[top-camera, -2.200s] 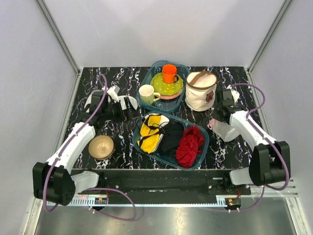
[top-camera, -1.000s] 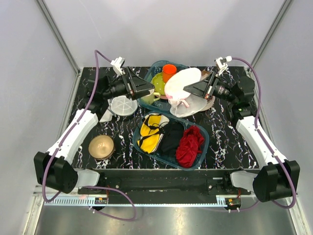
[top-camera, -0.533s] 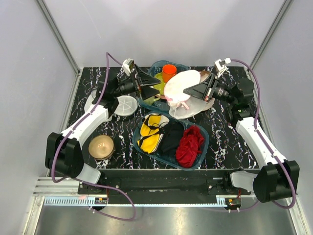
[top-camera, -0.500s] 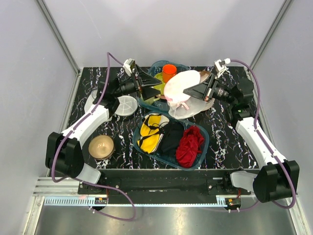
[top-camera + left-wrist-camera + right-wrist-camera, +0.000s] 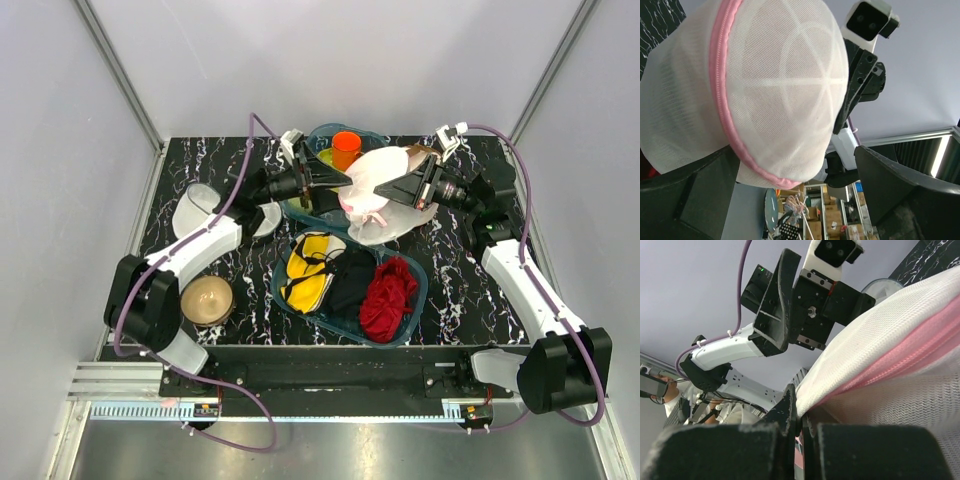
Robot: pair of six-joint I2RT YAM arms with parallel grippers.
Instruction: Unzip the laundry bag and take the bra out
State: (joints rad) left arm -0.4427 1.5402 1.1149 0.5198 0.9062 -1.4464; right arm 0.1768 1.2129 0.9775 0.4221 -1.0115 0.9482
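The laundry bag (image 5: 385, 195), white mesh with pink zip trim, hangs in the air above the table's back middle. My right gripper (image 5: 392, 190) is shut on its right rim; in the right wrist view the fingers (image 5: 790, 415) pinch the mesh edge (image 5: 880, 340) beside the pink trim. My left gripper (image 5: 338, 178) is open at the bag's left side. In the left wrist view the bag (image 5: 765, 90) fills the frame above and between the spread fingers (image 5: 705, 190). The bra is hidden; a pink loop (image 5: 368, 213) hangs under the bag.
A teal tray (image 5: 275, 292) with yellow, black and red cloths lies in front of the bag. A back tray (image 5: 372, 135) holds an orange cup (image 5: 346, 148) and a green plate. A tan dome (image 5: 207, 300), a plain white mesh pouch (image 5: 198, 208) and a disc (image 5: 266, 218) lie on the left.
The right gripper lifted the bag off the table and has held it still since. The left arm rose from the plain mesh pouch and swung right, up to the bag's left side.
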